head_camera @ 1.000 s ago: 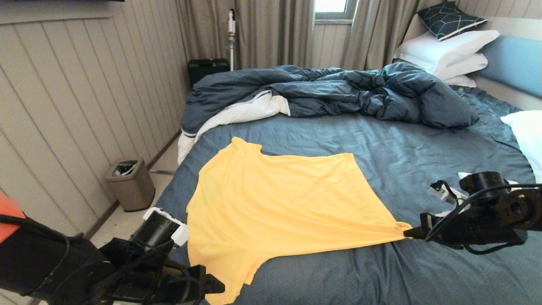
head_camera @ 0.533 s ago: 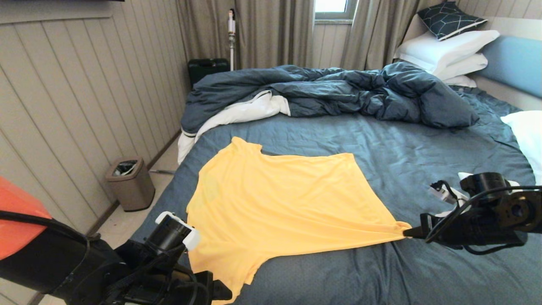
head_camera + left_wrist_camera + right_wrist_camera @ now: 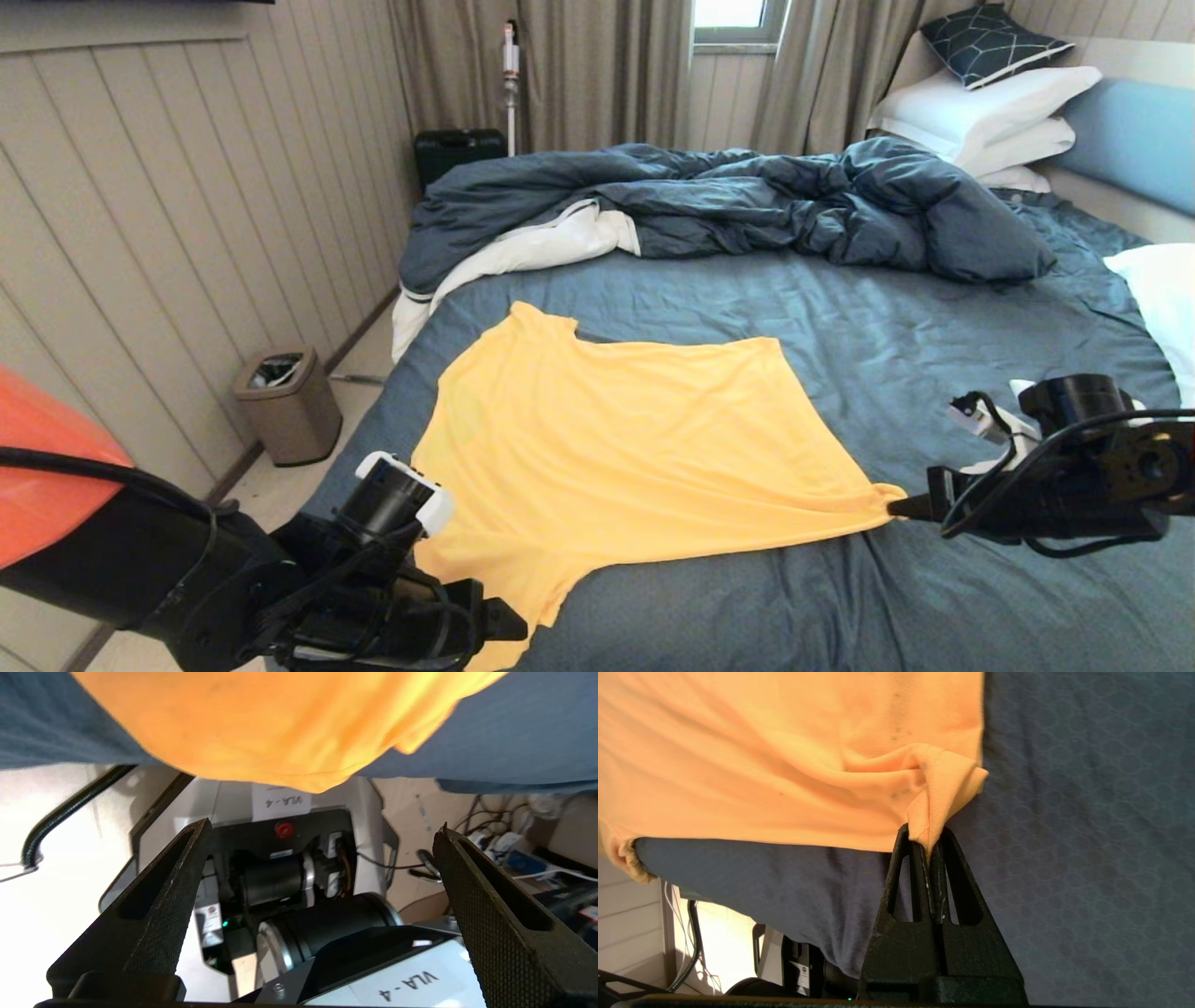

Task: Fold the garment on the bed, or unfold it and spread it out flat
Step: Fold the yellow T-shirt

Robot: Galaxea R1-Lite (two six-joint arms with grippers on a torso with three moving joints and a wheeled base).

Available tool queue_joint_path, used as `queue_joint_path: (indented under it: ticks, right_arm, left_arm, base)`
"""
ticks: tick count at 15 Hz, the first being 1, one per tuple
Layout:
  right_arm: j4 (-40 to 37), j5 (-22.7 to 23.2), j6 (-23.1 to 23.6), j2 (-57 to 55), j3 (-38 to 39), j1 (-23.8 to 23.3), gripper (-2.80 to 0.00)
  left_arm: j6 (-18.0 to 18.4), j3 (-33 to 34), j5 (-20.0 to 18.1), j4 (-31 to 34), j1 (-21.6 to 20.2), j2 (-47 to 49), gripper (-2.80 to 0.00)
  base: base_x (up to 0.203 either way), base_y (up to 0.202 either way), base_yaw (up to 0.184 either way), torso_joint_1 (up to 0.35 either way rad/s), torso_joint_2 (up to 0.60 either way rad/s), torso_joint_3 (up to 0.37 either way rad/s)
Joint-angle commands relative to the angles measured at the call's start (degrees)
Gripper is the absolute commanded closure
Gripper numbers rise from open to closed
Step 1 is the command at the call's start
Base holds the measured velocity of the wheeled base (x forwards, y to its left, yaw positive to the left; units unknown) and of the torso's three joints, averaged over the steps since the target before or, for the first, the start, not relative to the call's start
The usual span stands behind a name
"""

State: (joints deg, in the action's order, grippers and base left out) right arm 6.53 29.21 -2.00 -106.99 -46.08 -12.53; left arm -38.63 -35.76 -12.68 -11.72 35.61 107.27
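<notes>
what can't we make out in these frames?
- Yellow T-shirt: near hem corner, head view, hidden behind left gripper.
- Faint print on the shirt: too faint in every view.
- Bed far side: head view, covered by duvet.
- Right gripper: wrist view, shut jaws hide the pinched corner's end.

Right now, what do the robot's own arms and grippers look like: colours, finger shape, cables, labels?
Both arms are black with loose black cables. The left gripper has black wedge-shaped fingers with slotted cut-outs and dimpled pads; an orange cover sits further up that arm, a white-trimmed round camera housing at the wrist. The right gripper has matching slotted black fingers. White "VLA-4" labels show on the body.
</notes>
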Motion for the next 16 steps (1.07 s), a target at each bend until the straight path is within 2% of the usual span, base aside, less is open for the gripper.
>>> queue_joint_path:
  ticks: [1,3,9,11,14,16]
  right_arm:
    - [0.06,0.15,-0.06,0.74,-0.01,0.37,0.00]
    - [-0.03,-0.16,-0.28,0.82,0.03,1.95,0.00]
    - [0.15,-0.47,-0.03,-1.32,-1.92,1.90,0.00]
    - [0.22,-0.47,0.06,-2.38,-2.68,1.70,0.00]
    - [0.50,-0.29,0.07,-3.85,-4.23,1.35,0.00]
    - [0.67,-0.38,-0.02,-4.19,-5.41,1.19,0.00]
  left_arm:
    - [-0.27,0.24,-0.40,-0.23,-0.16,-0.89,-2.80]
    - [-0.57,0.16,-2.70,-0.24,-0.28,-0.31,-2.80]
    - [-0.58,3.61,-3.09,-0.33,-0.36,-2.15,-2.80]
    - [-0.33,1.76,-3.86,-0.54,-0.36,-2.15,-2.80]
    - [-0.15,-4.48,-4.20,-0.59,-0.59,-1.03,-2.80]
    - [0.39,-7.65,-5.61,-0.53,-3.12,1.01,-2.80]
  base:
    - [0.000,0.000,0.000,0.000,0.00,0.000]
    - [0.000,0.000,0.000,0.000,0.00,0.000]
    - [0.000,0.000,0.000,0.000,0.00,0.000]
    - [0.000,0.000,0.000,0.000,0.00,0.000]
    - [0.000,0.000,0.000,0.000,0.00,0.000]
    - [0.000,0.000,0.000,0.000,0.00,0.000]
